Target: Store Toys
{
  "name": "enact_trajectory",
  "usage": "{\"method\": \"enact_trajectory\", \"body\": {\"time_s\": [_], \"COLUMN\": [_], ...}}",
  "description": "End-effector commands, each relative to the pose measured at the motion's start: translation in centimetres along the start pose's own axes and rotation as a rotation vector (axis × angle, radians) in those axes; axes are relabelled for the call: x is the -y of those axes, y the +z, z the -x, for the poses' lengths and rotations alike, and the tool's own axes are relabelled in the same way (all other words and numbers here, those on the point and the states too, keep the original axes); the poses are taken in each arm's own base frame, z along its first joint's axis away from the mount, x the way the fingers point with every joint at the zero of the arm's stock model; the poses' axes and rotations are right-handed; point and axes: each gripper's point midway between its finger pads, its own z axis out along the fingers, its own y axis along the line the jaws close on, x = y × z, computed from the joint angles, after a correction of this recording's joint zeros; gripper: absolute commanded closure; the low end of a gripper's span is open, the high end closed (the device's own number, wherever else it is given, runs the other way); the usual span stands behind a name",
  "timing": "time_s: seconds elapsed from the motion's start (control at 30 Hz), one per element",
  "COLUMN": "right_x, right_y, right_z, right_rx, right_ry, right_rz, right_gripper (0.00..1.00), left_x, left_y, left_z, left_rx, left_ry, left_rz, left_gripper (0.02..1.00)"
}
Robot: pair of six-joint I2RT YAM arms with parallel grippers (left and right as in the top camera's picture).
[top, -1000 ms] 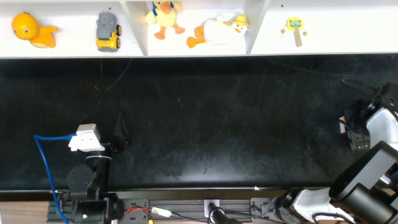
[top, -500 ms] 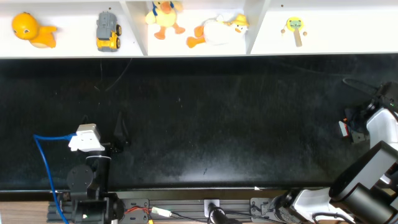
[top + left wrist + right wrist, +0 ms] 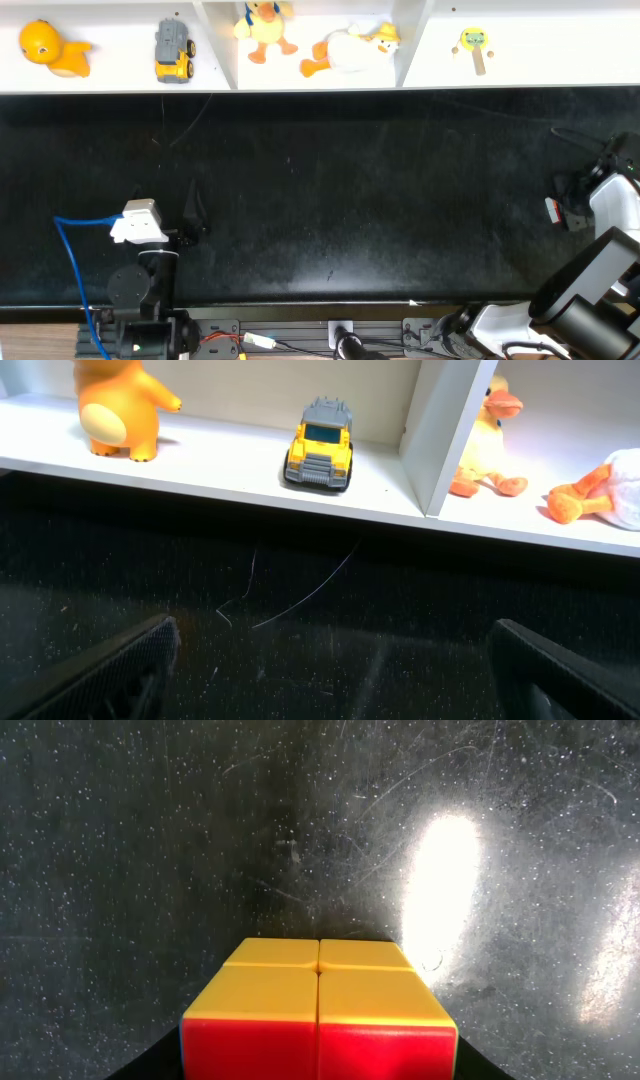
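Toy cube [image 3: 318,1010], yellow on top and red on the face toward the camera, sits clamped in the right end effector [image 3: 566,204], whose two fingers are closed against its sides. Below the cube and ahead of this end effector lies the black tabletop [image 3: 350,200], scratched and carrying a bright glare patch. The white shelf [image 3: 300,82] is well apart from this end effector, across the tabletop.

The left end effector [image 3: 332,635] is spread wide with nothing between its fingers, well above the tabletop. Straight ahead of it, across a stretch of bare black surface, runs the front edge of the shelf. On the shelf directly ahead of it stands a yellow toy truck [image 3: 320,448] with a grey roof, its front toward the end effector. To the left of the truck, in the same compartment, stands an orange duck figure [image 3: 115,410]. To the right of the truck a white divider [image 3: 445,430] rises, and past it a yellow plush duck [image 3: 485,445] sits upright, with a white plush duck [image 3: 610,490] lying just beside it in that same compartment. One compartment farther right, nearer the right end effector's side, lies a small yellow toy with a handle [image 3: 472,45].

Behind the left end effector, a blue cable [image 3: 75,260] loops beside the arm.
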Motion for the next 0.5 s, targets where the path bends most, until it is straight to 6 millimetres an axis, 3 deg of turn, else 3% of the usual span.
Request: {"method": "enact_trajectory", "body": {"time_s": [0.03,0.2,0.27,0.33,0.5], "right_x": [0.0,-1.6,-3.1,-5.1,-9.0], "right_y": [-0.3,-3.1,-5.1,-7.7,-14.1], "right_z": [-0.2,2.2,3.7,5.2,7.3], "right_rx": [-0.021,0.010,0.030,0.052,0.146], "right_ry": [-0.057,-0.091,-0.119,-0.180,-0.393], "right_rz": [-0.006,0.024,0.074,0.150,0.287], "right_gripper": [0.709,0.730,0.794,0.956,0.956], "left_x": [-0.1,-0.1,-0.1,-0.1,-0.1], "left_y": [0.0,0.0,0.0,0.0,0.0], "left_z": [0.1,0.1,0.1,0.1,0.1], "left_rx": [0.007,0.007,0.007,0.007,0.007], "left_ry": [-0.008,-0.008,-0.008,-0.008,-0.008], "left_rz": [-0.002,-0.001,-0.001,-0.002,-0.001], "left_gripper": [0.020,0.020,0.020,0.020,0.023]}}
